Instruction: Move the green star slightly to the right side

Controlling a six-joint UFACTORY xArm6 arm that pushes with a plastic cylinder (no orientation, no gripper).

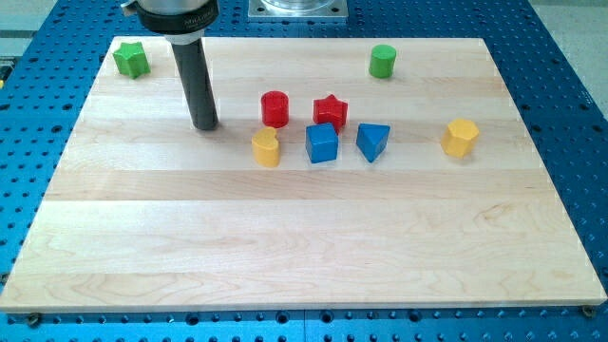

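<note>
The green star [131, 59] lies near the top left corner of the wooden board [285, 237]. My tip [204, 124] rests on the board below and to the right of the star, well apart from it. The tip stands to the left of the red cylinder [275, 108] and above-left of the yellow block [267, 148], touching neither.
A red star [331, 111], a blue cube [322, 143] and a blue triangular block [372, 142] sit mid-board. A green cylinder [382, 61] is at the top right. A yellow hexagonal block [460, 137] lies at the right. A metal mount [298, 9] sits beyond the top edge.
</note>
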